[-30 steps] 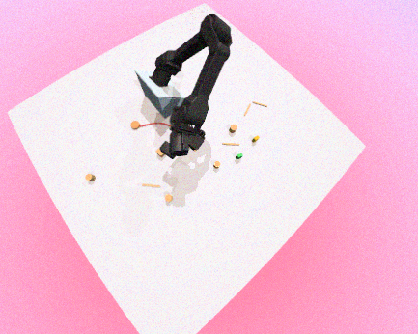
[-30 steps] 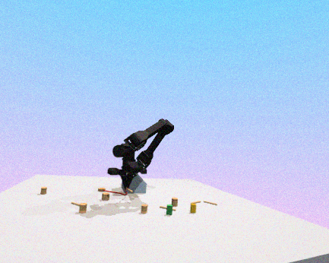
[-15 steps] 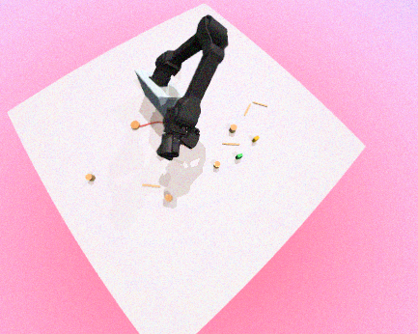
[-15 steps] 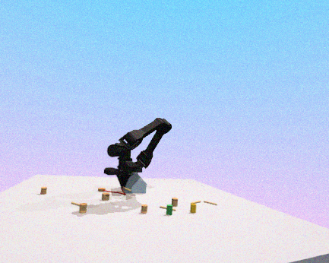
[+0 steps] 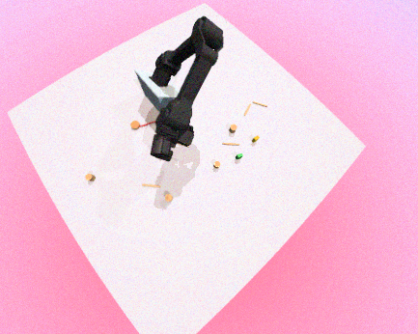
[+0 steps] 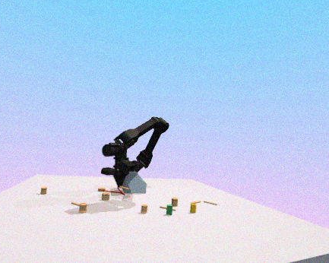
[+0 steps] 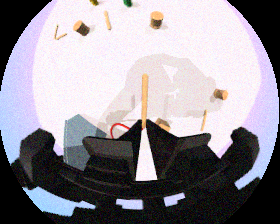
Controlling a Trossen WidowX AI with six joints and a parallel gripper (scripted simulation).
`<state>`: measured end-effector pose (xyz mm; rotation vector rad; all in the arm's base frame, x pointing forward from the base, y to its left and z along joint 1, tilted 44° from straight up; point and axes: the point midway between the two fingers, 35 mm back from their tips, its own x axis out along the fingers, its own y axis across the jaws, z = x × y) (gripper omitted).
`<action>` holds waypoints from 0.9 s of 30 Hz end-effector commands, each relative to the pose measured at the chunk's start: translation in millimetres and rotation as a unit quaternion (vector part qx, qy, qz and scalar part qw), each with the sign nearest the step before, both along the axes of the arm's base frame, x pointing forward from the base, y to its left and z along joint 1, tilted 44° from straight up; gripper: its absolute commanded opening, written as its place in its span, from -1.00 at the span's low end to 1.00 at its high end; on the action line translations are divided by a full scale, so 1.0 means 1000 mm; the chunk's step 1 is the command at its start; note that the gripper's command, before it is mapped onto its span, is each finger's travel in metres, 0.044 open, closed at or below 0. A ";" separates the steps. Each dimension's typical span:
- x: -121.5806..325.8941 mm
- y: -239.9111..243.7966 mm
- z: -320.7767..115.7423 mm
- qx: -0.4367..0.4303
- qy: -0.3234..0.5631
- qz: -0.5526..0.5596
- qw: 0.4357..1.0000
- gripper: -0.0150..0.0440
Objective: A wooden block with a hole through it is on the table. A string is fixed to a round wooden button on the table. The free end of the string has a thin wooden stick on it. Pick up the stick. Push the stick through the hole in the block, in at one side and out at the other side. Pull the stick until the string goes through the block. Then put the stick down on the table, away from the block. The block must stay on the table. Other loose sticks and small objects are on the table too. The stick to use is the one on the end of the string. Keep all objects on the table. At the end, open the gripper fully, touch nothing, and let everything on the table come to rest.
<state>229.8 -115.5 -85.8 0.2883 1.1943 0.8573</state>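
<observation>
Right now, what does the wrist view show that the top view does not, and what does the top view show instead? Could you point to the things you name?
Only wrist: the held stick (image 7: 145,100), clamped between the fingertips of the tool (image 7: 143,121).
Only top: the round button (image 5: 135,125) at the string's end, and the folded arm (image 5: 195,80).
Both: part of the red string (image 5: 147,124) (image 7: 116,125), the blue-grey block (image 5: 150,90) (image 7: 76,142) and loose sticks.
</observation>
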 end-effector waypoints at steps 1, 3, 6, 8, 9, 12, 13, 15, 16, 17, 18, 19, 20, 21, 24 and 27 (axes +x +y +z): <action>-0.004 -0.005 -0.003 0.000 -0.017 0.017 1.000 -0.49; -0.007 -0.006 -0.004 0.000 -0.024 0.024 0.999 -0.49; -0.010 -0.008 -0.006 0.001 -0.036 0.036 0.999 -0.49; -0.012 -0.009 -0.008 0.002 -0.044 0.044 0.998 -0.49; -0.013 -0.009 -0.008 0.002 -0.048 0.048 0.998 -0.49; -0.016 -0.011 -0.010 0.003 -0.061 0.060 0.996 -0.49; -0.017 -0.012 -0.011 0.004 -0.065 0.064 0.996 -0.49; -0.020 -0.013 -0.012 0.004 -0.073 0.072 0.995 -0.49; -0.021 -0.013 -0.013 0.005 -0.078 0.076 0.994 -0.49; -0.022 -0.014 -0.013 0.005 -0.082 0.080 0.993 -0.49; -0.023 -0.014 -0.014 0.006 -0.086 0.084 0.993 -0.49; -0.024 -0.015 -0.015 0.006 -0.091 0.088 0.992 -0.49; -0.025 -0.015 -0.015 0.006 -0.095 0.092 0.991 -0.49; -0.026 -0.015 -0.016 0.007 -0.099 0.096 0.990 -0.49; -0.030 -0.017 -0.018 0.008 -0.113 0.108 0.988 -0.49; -0.033 -0.018 -0.020 0.010 -0.127 0.120 0.985 -0.49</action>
